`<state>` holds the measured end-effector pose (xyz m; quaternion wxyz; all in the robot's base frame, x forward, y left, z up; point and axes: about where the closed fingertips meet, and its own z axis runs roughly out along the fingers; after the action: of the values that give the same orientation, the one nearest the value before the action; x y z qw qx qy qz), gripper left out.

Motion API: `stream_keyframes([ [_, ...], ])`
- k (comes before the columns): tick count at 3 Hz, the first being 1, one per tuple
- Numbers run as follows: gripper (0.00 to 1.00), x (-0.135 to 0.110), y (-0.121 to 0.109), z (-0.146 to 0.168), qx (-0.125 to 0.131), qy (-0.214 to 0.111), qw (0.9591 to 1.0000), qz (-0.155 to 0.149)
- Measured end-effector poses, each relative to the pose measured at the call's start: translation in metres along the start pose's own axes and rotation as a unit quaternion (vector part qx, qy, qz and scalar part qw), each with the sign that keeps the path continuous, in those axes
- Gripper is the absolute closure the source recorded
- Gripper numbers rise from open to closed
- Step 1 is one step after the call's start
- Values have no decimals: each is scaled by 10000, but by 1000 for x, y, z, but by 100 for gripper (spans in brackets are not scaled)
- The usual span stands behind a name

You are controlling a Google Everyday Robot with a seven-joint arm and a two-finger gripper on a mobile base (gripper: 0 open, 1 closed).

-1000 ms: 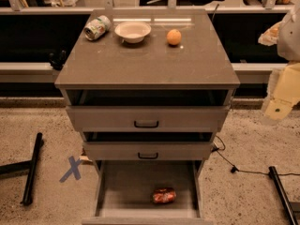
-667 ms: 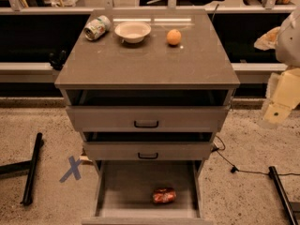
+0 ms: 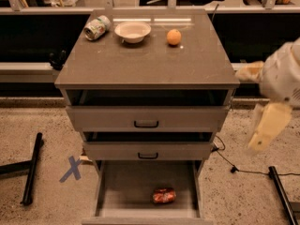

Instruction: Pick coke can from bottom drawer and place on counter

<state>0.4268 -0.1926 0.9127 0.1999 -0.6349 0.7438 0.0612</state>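
While the coke can [image 3: 164,195] lies in the open bottom drawer [image 3: 122,191], we see the gripper [image 3: 268,128] right of the counter [image 3: 150,64]; it is spread wide open.

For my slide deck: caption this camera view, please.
Coke can lies in the open bottom drawer; gripper hangs at image right, beside the counter.

we've got the grey-brown counter [image 3: 150,64], a green-and-white can [image 3: 97,27] on its side at the back left, white bowl [image 3: 133,31] just beside it, orange [image 3: 174,36] further right, gripper [image 3: 266,130] off past the counter's right edge, lower down
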Motion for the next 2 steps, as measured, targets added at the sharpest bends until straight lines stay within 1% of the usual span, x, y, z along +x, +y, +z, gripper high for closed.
stream_keyframes([
  [1,0,4,25,32,-370,-190,9991,88],
  [2,0,5,27,37,-333,-142,9993,76],
])
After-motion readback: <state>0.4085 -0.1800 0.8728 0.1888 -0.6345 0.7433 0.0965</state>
